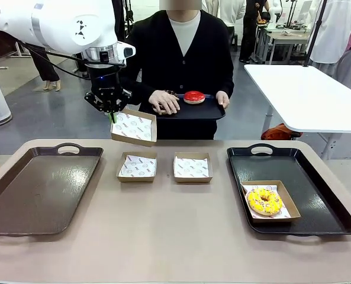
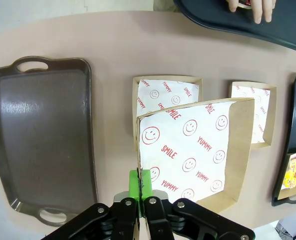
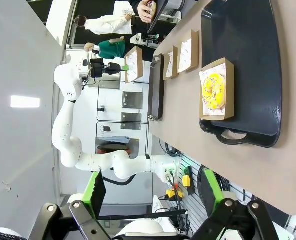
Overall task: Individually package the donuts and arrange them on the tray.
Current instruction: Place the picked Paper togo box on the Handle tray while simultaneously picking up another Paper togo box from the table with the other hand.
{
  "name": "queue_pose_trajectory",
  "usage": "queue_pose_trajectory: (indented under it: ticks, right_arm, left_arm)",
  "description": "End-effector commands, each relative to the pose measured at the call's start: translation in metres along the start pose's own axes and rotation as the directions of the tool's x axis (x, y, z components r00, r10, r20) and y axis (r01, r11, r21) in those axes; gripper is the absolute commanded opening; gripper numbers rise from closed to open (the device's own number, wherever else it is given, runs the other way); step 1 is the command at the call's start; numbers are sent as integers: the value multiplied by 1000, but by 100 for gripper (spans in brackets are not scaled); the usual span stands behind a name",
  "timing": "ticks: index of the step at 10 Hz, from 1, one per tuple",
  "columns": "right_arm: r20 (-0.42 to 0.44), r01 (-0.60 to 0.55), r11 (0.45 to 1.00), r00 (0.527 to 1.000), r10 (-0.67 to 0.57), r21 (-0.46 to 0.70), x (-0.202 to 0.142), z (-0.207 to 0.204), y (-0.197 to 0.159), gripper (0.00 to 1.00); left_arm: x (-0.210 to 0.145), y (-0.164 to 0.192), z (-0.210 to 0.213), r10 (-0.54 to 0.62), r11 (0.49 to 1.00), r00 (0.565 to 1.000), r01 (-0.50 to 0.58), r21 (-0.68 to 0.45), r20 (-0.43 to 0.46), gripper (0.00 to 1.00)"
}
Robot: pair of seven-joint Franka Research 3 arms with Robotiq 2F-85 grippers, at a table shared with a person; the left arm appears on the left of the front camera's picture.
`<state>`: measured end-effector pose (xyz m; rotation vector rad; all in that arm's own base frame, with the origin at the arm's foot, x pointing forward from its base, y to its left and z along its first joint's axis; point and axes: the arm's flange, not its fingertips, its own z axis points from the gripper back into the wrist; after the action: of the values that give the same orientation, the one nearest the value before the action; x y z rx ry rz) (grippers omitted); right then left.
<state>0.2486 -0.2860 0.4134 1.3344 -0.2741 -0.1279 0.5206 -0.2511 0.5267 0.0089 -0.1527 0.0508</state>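
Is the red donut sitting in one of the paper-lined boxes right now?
No, the red donut sits straight on the dark tray that the person holds beyond the table's far edge.

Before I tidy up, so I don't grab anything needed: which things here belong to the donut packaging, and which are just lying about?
Job: yellow donut, boxed on the right tray; red donut on the person's tray; lifted box in the left gripper; two lined boxes; left tray.
Lying about: white side table; orange thing on the floor.
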Motion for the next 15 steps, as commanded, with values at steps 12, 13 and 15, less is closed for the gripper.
queue_pose_trajectory:
  ticks: [12,13,15]
  right_arm:
    - [2,12,1000,1000,-12,6,0,0,0,100]
    - [2,12,1000,1000,-12,6,0,0,0,100]
    - [2,12,1000,1000,-12,6,0,0,0,100]
  left_arm:
    - [-6,4,0,3,1000,1000,-3,9,0,0]
    - [-6,4,0,3,1000,1000,-3,9,0,0]
    - [-6,4,0,3,1000,1000,-3,9,0,0]
